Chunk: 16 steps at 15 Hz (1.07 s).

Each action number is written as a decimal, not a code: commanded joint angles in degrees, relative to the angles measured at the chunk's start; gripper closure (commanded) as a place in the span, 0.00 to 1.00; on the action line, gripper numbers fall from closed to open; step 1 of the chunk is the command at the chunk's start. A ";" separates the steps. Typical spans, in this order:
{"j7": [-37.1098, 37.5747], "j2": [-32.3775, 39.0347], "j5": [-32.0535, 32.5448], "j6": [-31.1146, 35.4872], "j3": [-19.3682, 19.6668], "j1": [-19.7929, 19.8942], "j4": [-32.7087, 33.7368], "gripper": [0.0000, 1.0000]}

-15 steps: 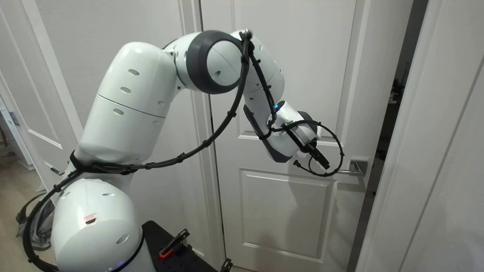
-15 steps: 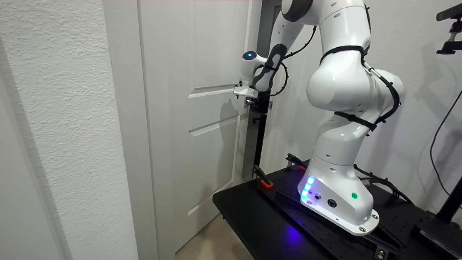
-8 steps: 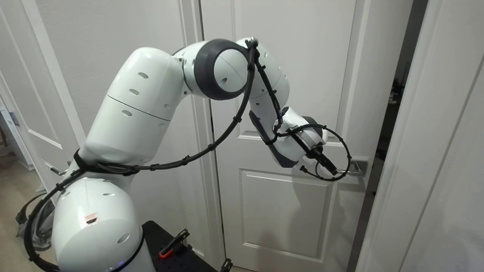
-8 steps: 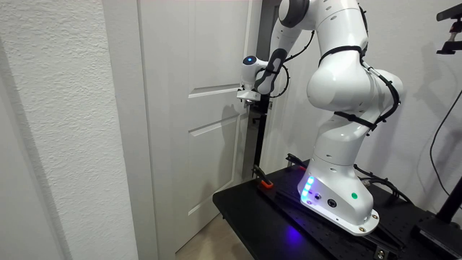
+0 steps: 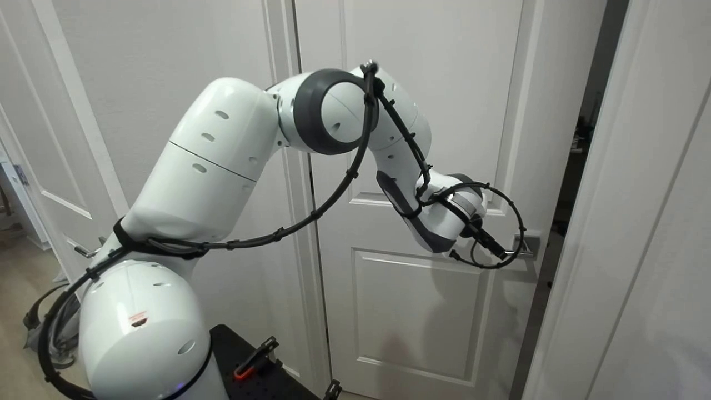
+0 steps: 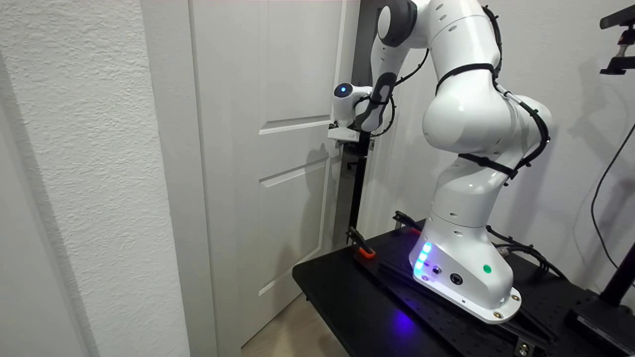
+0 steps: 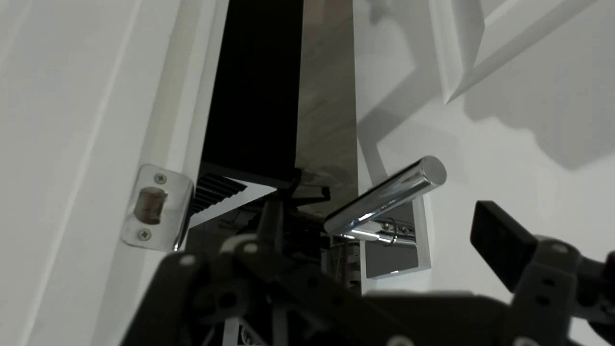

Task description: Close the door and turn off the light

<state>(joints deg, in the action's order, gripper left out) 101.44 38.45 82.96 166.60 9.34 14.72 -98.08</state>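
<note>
The black counter [image 6: 330, 290] (a blue glow [image 6: 403, 323] pools on it) carries a dark perforated plate [image 6: 401, 293] with the robot's white base [image 6: 464, 272] on top; two black clamps [image 6: 360, 240] stand at one edge, a black stand's foot [image 6: 603, 320] well apart from them.

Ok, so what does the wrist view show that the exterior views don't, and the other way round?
Only the wrist view: the two screws on the strike plate, and the tool clearly standing open.
Only the exterior views: the arm, the black table and the clamps.
Shared: the door, ajar, and, plain in an exterior view too, its lever handle.
</note>
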 commanded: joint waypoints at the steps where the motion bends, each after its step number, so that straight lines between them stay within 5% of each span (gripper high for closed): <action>1: 9.70 3.15 6.78 0.97 2.09 -1.57 4.21 0.00; 10: 23.57 8.24 18.25 -0.88 1.69 -1.14 9.28 0.00; 11: 25.39 8.41 19.83 -1.23 1.76 -1.15 9.91 0.25; 12: 26.87 8.54 21.18 -1.64 1.73 -1.10 10.35 0.26; 16: 31.77 8.39 25.23 -2.96 1.51 -0.72 11.35 0.58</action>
<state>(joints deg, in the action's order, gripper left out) 128.73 46.43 104.74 165.04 10.38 14.11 -88.44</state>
